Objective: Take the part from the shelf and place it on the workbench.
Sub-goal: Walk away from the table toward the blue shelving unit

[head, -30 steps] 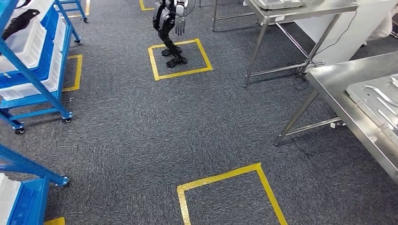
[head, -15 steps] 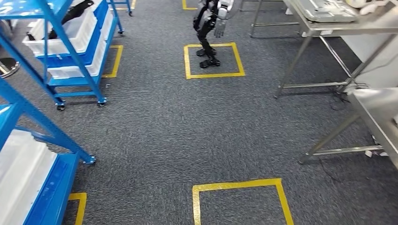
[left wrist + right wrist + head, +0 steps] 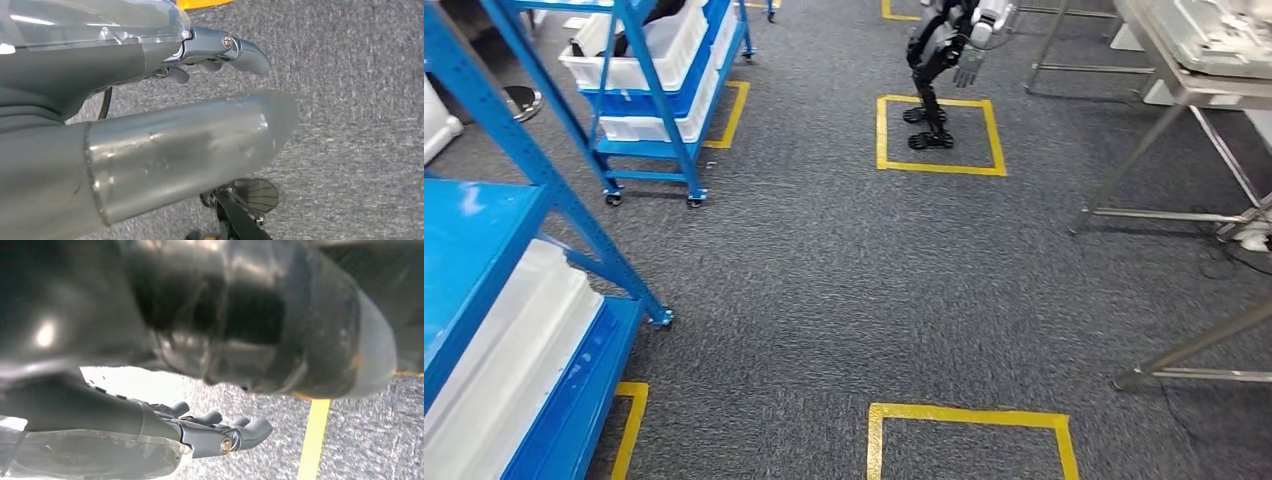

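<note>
Two yellow tape squares on grey carpet (image 3: 824,270), near square (image 3: 969,412) at 6 o'clock, far square (image 3: 884,135) at 12 with another robot (image 3: 934,60) standing inside. Blue near shelf (image 3: 484,210) at 9 o'clock, far shelf (image 3: 654,150) at 11, dark part (image 3: 662,12) lying in its white bin (image 3: 644,60). Steel workbench (image 3: 1224,95) at 2 o'clock. Left hand (image 3: 220,47) and right hand (image 3: 215,432) hang released, grasping nothing.

left hand (image 3: 220,52): hanging by the body, fingers open, nearly straight, holding nothing
right hand (image 3: 220,432): hanging, fingers open, nearly straight, holding nothing

Floor (image 3: 824,280) covered in rough grey carpet, marked with matt yellow tape (image 3: 969,412). Shelf frames (image 3: 544,190) painted glossy blue metal; bins (image 3: 649,50) white plastic. Table legs (image 3: 1124,170) bare brushed steel.
</note>
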